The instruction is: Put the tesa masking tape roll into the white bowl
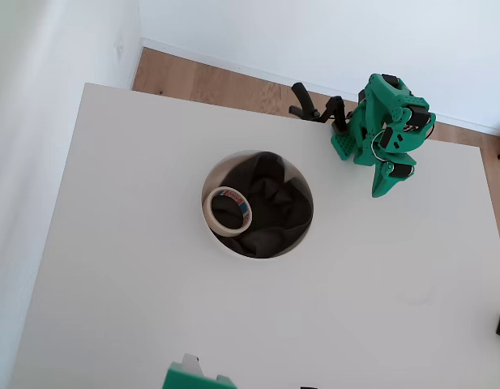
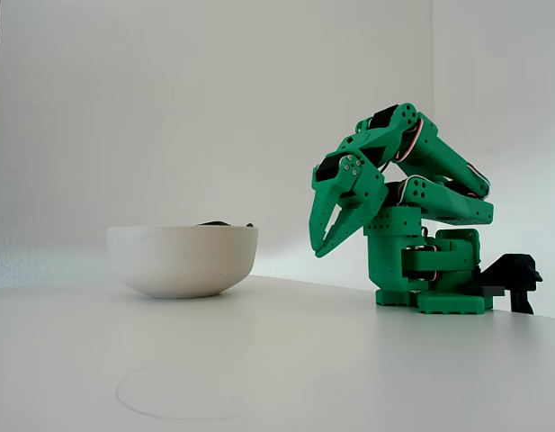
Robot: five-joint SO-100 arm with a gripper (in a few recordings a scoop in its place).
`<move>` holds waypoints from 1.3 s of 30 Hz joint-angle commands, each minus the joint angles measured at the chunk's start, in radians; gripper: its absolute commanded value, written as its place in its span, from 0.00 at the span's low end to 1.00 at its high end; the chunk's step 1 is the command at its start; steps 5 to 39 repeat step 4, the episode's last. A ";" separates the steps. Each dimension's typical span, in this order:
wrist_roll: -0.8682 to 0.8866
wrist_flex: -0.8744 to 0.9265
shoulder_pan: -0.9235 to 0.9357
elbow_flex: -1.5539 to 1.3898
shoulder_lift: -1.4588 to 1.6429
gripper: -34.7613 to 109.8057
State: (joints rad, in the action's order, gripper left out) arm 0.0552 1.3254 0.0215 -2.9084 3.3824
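Overhead view: tesa masking tape roll (image 1: 228, 211) lying inside the white bowl (image 1: 299, 177) against its left wall, on dark cloth (image 1: 270, 203); tool (image 2: 321, 241) pressed together, empty, folded near its base; remaining step, judged: hold clear of the tabletop (image 1: 136, 267).

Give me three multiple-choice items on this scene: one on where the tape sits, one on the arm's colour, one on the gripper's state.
1. Where is the tape roll?
A. inside the bowl
B. on the table beside the bowl
C. in the gripper

2. What colour is the arm?
A. orange
B. green
C. black

3. The gripper is:
A. clamped on the tape
B. pressed onto the table
C. empty, folded back by its base

Key: 1 A, the roll lies on the dark cloth inside the rim; 2 B, all green; 3 C, nothing between the fingers, well clear of the bowl.
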 commanded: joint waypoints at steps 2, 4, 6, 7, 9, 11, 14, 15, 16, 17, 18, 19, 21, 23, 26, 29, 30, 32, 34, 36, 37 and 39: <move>0.012 0.012 -0.002 0.002 0.008 0.18; 0.012 0.012 -0.002 0.002 0.008 0.18; 0.012 0.012 -0.002 0.002 0.008 0.18; 0.012 0.012 -0.002 0.002 0.008 0.18; 0.012 0.012 -0.002 0.002 0.008 0.18; 0.012 0.012 -0.002 0.002 0.008 0.18; 0.012 0.012 -0.002 0.002 0.008 0.18; 0.012 0.012 -0.002 0.002 0.008 0.18; 0.012 0.012 -0.002 0.002 0.008 0.18; 0.012 0.012 -0.002 0.002 0.008 0.18; 0.012 0.012 -0.002 0.002 0.008 0.18; 0.012 0.012 -0.002 0.002 0.008 0.18; 0.012 0.012 -0.002 0.002 0.008 0.18; 0.012 0.012 -0.002 0.002 0.008 0.18; 0.012 0.012 -0.002 0.002 0.008 0.18; 0.012 0.012 -0.002 0.002 0.008 0.18; 0.012 0.012 -0.002 0.002 0.008 0.18; 0.012 0.012 -0.002 0.002 0.008 0.18; 0.012 0.012 -0.002 0.002 0.008 0.18; 0.012 0.012 -0.002 0.002 0.008 0.18; 0.012 0.012 -0.002 0.002 0.008 0.18; 0.012 0.012 -0.002 0.002 0.008 0.18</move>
